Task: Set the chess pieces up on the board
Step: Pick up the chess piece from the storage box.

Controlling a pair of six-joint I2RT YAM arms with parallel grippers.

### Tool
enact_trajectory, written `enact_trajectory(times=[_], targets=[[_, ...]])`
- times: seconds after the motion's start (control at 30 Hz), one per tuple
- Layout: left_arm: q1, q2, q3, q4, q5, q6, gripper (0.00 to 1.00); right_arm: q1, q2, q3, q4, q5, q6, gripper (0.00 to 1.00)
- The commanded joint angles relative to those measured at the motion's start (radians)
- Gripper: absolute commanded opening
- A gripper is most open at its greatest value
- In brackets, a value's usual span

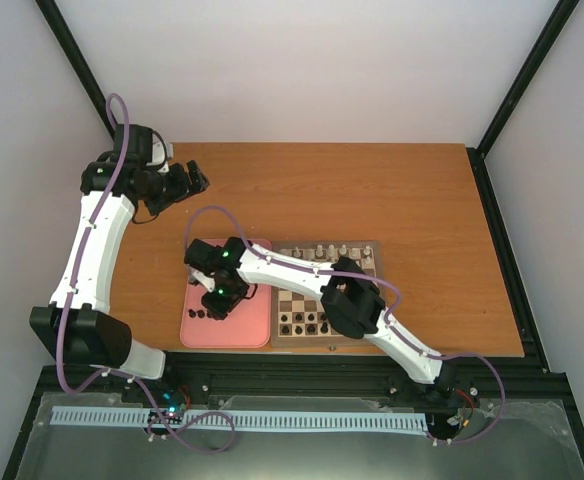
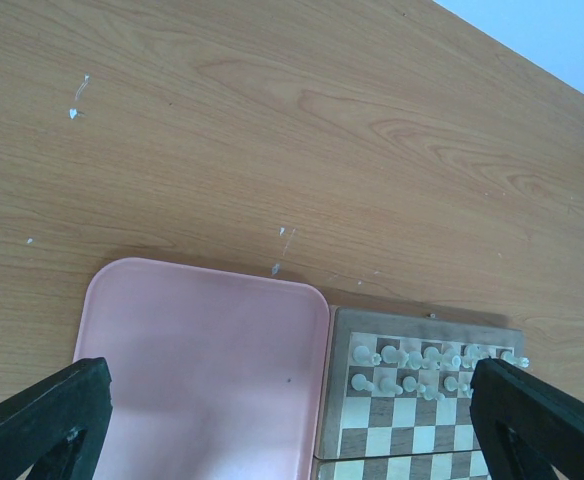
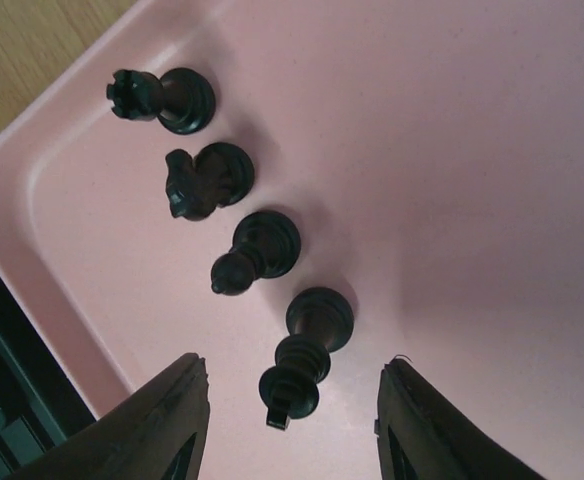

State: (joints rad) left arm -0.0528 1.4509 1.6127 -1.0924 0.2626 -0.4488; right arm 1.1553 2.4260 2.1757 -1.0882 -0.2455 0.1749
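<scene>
Several black chess pieces stand in a row on the pink tray [image 3: 492, 150]: a rook [image 3: 162, 98], a knight [image 3: 204, 180], a bishop-like piece [image 3: 260, 250] and a king [image 3: 309, 352]. My right gripper [image 3: 290, 425] hangs low over the tray, open, with the king's top between its fingers [image 3: 162, 425] and gaps on both sides. From above, the right gripper [image 1: 218, 300] sits over the tray's left part, beside the board [image 1: 368, 300]. Several black pieces [image 1: 302, 322] stand on the board's near rows. My left gripper [image 1: 187, 183] is open, far back left, holding nothing.
White pieces [image 2: 422, 365] fill the board's [image 2: 344, 400] two far rows. The pink tray [image 2: 202, 370] lies against the board's left edge. The right arm's forearm [image 1: 302, 268] crosses above the board. The table's near edge runs just below the tray and board.
</scene>
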Motion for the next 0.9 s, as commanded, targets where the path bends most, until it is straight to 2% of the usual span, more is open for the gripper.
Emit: enact_trajectory(times=[0.0, 0.3, 0.53, 0.67, 0.7, 0.87], targets=[[-0.006, -0.018, 0.007, 0.008, 0.010, 0.005, 1.00, -0.001, 0.031, 0.058, -0.017, 0.007, -0.017, 0.45], [-0.006, -0.014, 0.009, 0.008, 0.007, 0.005, 1.00, -0.011, 0.049, 0.077, -0.030, 0.011, -0.020, 0.29], [-0.006, -0.013, 0.011, 0.008, 0.009, 0.004, 1.00, -0.012, 0.063, 0.087, -0.036, 0.004, -0.021, 0.26], [-0.007, -0.014, 0.008, 0.008, 0.010, 0.005, 1.00, -0.014, 0.063, 0.087, -0.043, 0.017, -0.014, 0.06], [-0.006, -0.014, 0.007, 0.009, 0.011, 0.004, 1.00, -0.014, 0.063, 0.088, -0.045, 0.023, -0.011, 0.03], [-0.006, -0.015, 0.010, 0.008, 0.010, 0.005, 1.00, -0.016, 0.015, 0.062, -0.058, 0.103, 0.004, 0.03]])
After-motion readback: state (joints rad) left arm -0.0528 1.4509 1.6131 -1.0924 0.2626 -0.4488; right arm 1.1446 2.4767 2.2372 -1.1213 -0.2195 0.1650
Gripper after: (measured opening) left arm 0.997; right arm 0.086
